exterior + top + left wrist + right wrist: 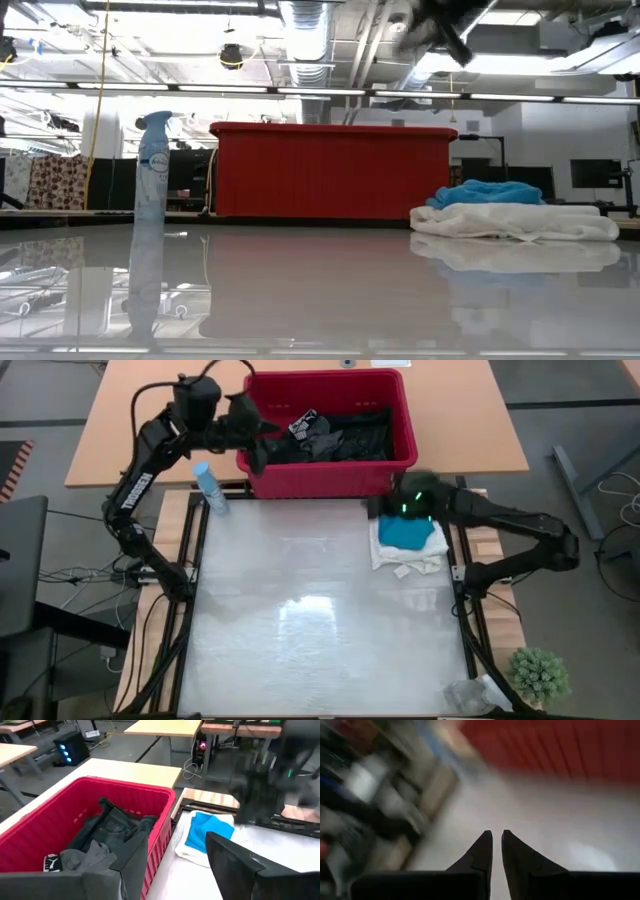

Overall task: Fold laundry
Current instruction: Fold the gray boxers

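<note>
Top of the high view: red slotted basket sits at the far edge of the bench, centre-top of frame. Inside it, a heap of dark garments, black and dark grey; the left wrist view shows a dark grey pair with a waistband label and a black piece with a white logo at lower left.

Left gripper is over the basket's left rim, upper left of centre. Jaws stand wide apart in the left wrist view, nothing between them.

Right gripper hangs just right of the basket's lower right corner, close to the folded pile; arm is motion-blurred. Jaws narrow, a thin gap only, holding nothing in the right wrist view.

Folded pile at right of the bench, upper right of centre: small teal garment lying on top of a white garment. Low view confirms teal on white, flat on the bench.

Spray bottle stands upright at the bench's upper left corner, beside the basket. A small green plant at lower right.
</note>
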`<move>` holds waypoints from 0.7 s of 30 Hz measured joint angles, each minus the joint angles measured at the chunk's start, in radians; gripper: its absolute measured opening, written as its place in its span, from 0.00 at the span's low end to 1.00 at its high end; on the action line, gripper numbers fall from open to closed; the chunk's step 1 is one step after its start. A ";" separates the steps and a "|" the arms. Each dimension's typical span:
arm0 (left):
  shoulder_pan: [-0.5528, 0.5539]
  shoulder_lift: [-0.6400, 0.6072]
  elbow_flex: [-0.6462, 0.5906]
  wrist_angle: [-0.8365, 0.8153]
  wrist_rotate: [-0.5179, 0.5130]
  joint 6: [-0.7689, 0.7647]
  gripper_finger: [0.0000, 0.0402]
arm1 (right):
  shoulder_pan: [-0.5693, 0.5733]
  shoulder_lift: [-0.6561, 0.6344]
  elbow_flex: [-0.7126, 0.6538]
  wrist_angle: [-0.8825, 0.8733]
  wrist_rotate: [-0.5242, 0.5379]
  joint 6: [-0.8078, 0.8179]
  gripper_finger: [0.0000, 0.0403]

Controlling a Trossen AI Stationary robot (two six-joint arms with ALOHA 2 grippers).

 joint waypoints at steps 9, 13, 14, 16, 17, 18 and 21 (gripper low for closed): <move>0.148 0.000 0.000 -0.005 0.046 0.023 0.48 | -0.152 0.276 0.418 0.117 0.036 -0.419 0.17; 0.169 0.000 0.000 -0.005 0.048 0.025 0.48 | -0.197 0.425 0.601 0.115 0.023 -0.617 0.18; 0.173 0.000 0.000 -0.006 0.048 0.026 0.48 | -0.206 0.461 0.644 0.118 0.007 -0.665 0.19; 0.180 0.000 0.000 -0.012 0.049 0.032 0.48 | -0.221 0.531 0.730 0.118 -0.027 -0.746 0.23; 0.182 0.000 0.000 -0.017 0.048 0.036 0.48 | -0.233 0.565 0.770 0.122 -0.045 -0.779 0.26; 0.184 0.000 0.000 -0.021 0.048 0.043 0.48 | -0.244 0.603 0.812 0.118 -0.046 -0.803 0.29; 0.185 0.009 0.000 -0.023 0.048 0.057 0.48 | -0.290 0.716 0.934 0.117 -0.043 -0.872 0.41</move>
